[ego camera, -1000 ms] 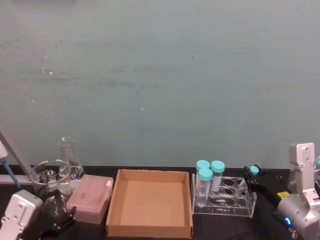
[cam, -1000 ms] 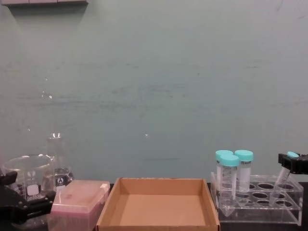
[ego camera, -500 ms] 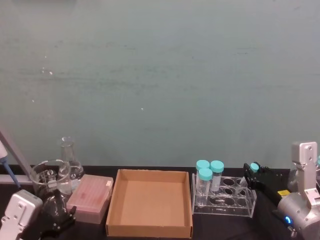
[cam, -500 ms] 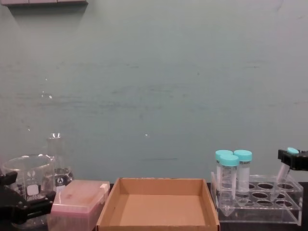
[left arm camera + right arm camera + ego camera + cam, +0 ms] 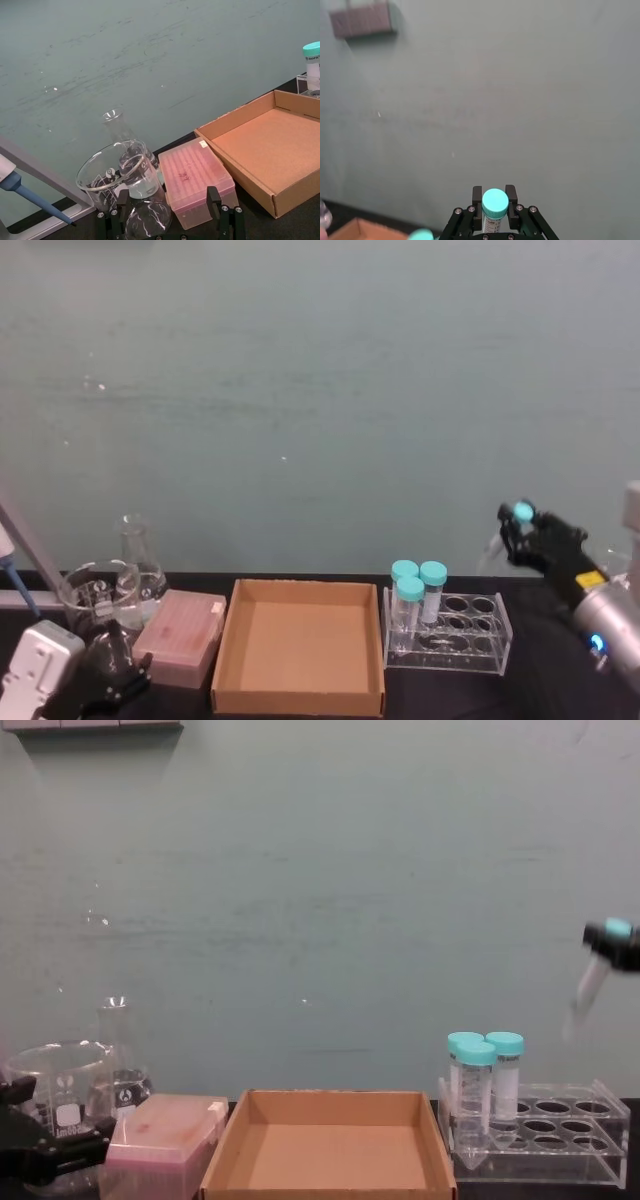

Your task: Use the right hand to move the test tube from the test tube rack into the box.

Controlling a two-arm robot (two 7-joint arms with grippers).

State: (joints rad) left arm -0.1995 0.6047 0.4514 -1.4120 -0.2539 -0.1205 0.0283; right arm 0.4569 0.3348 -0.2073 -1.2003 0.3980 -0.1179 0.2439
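My right gripper (image 5: 519,527) hangs in the air above and to the right of the clear test tube rack (image 5: 462,658), shut on the slim test tube (image 5: 588,990) just below its small teal cap (image 5: 522,511). The tube tilts, with its tip down toward the rack, fully out of the holes. In the right wrist view the cap (image 5: 495,202) sits between the black fingers (image 5: 477,196). The rack (image 5: 560,1160) holds three wider teal-capped tubes (image 5: 484,1072) at its left end. The brown cardboard box (image 5: 300,703) lies left of the rack, nothing inside it (image 5: 226,1152).
A pink lidded plastic box (image 5: 180,636) stands left of the cardboard box, with a beaker (image 5: 95,592) and a conical flask (image 5: 140,558) behind it. My left gripper (image 5: 165,225) is parked open at the front left beside that glassware. A pipette (image 5: 30,197) leans at the far left.
My right gripper has risen with the test tube, lifting it out of the rack's right end to well above it. The left arm and everything else stayed still.
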